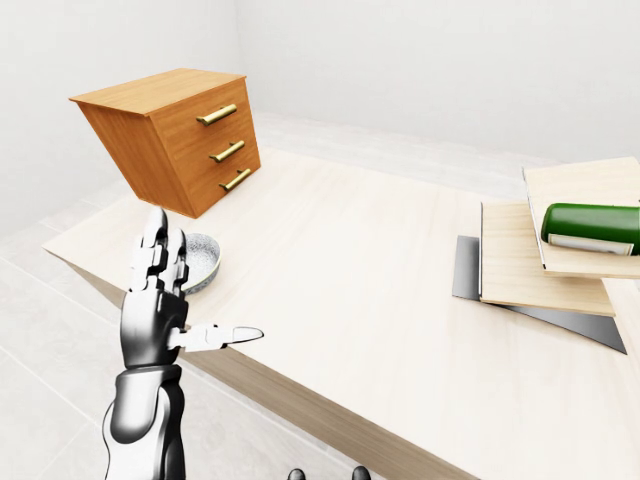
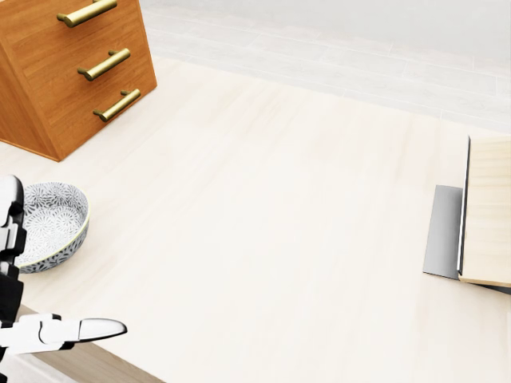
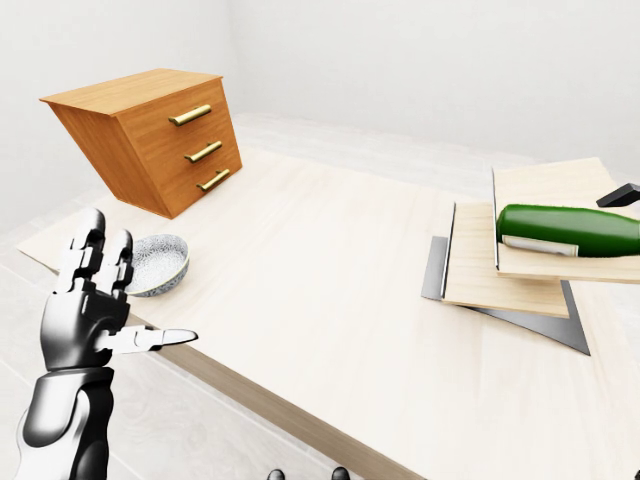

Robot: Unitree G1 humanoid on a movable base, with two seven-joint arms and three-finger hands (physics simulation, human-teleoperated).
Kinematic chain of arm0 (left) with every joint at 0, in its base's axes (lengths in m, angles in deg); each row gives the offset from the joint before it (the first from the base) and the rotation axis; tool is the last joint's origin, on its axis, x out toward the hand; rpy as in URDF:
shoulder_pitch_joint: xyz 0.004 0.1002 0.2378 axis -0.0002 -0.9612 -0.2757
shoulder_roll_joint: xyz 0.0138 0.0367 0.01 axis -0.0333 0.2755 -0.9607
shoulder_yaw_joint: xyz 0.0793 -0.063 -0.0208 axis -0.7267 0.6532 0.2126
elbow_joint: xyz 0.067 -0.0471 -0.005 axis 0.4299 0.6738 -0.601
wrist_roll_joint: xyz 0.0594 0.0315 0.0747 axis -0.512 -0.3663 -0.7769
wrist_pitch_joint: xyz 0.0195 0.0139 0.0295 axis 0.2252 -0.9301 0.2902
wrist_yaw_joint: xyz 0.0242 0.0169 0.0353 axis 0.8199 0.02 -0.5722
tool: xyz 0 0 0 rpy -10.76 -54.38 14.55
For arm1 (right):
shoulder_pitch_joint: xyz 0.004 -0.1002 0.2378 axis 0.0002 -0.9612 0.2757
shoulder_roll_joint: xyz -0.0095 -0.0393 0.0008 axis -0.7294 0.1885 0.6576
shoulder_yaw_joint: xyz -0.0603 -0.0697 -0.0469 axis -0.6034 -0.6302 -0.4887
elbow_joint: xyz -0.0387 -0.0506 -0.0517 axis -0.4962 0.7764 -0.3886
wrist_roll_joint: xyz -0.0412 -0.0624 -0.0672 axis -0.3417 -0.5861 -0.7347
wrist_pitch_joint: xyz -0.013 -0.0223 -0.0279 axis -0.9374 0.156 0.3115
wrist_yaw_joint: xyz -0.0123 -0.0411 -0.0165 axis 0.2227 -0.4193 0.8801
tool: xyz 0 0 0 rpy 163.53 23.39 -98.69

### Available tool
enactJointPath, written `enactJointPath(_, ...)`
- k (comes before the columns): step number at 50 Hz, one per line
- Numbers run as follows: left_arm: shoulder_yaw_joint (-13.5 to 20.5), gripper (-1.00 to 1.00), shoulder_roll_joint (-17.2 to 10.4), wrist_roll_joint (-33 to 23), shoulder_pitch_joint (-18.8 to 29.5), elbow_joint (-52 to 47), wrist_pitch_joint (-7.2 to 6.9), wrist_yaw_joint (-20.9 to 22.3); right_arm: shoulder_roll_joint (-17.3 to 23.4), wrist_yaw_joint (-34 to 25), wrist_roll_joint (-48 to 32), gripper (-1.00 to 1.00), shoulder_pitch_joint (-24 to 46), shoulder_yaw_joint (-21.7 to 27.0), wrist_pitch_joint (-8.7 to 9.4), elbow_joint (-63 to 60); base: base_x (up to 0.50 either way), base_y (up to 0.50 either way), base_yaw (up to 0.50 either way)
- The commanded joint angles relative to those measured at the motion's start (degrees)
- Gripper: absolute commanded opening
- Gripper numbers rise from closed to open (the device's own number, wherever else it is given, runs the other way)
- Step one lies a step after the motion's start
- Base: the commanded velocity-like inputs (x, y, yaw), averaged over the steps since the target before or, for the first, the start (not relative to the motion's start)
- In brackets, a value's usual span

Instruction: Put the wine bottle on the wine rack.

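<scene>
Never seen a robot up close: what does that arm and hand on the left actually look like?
The left hand is glossy silver-grey metal with black joints: segmented upright fingers and a sideways-pointing thumb with rounded tips. The forearm below is a smooth chrome-like cylinder with dark seams. No cables, sleeves or markings show. Only two dark fingertips peek in at the bottom edge.

Pale wood tabletop (image 1: 350, 270) with a drawer chest and a patterned bowl.
Orange-brown wooden chest of drawers (image 1: 175, 135) sits tilted at the left-eye view's upper left, three brass handles (image 1: 227, 151) stacked on its face. Just below it, near the tabletop's left edge, a shallow bowl (image 2: 49, 223) with grey-white floral pattern, upright. Both well apart from the right side. Light tiled floor (image 1: 50, 400) below, plain white walls behind.
</scene>
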Motion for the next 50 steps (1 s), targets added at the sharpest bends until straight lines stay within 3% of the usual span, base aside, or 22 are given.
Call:
enactJointPath(1, -0.03, 1.00, 0.03, -0.01, -0.21, 0.67, 0.00, 0.09, -1.22, 1.93, -0.55, 1.00, 0.00, -0.94, 0.00, 1.39, 0.00, 0.00, 0.00)
enactJointPath(17, -0.25, 1.00, -0.09, -0.34, 0.01, 1.78, 0.00, 0.02, -1.28, 6.25, -2.54, 1.00, 8.18, -5.01, 0.00, 8.70, 0.00, 0.00, 0.00)
enactJointPath(27, -0.58, 1.00, -0.38, -0.79, 0.78, 4.25, 0.00, -0.15, -2.09, 11.96, -1.84, 1.00, 13.70, -6.02, 0.00, 14.07, 0.00, 0.00, 0.00)
enactJointPath(50, -0.63, 1.00, -0.47, -0.53, 0.21, 5.34, 0.00, -0.17, -0.91, 16.65, 0.75, 1.00, 14.43, -7.15, 0.00, 11.34, 0.00, 0.00, 0.00)
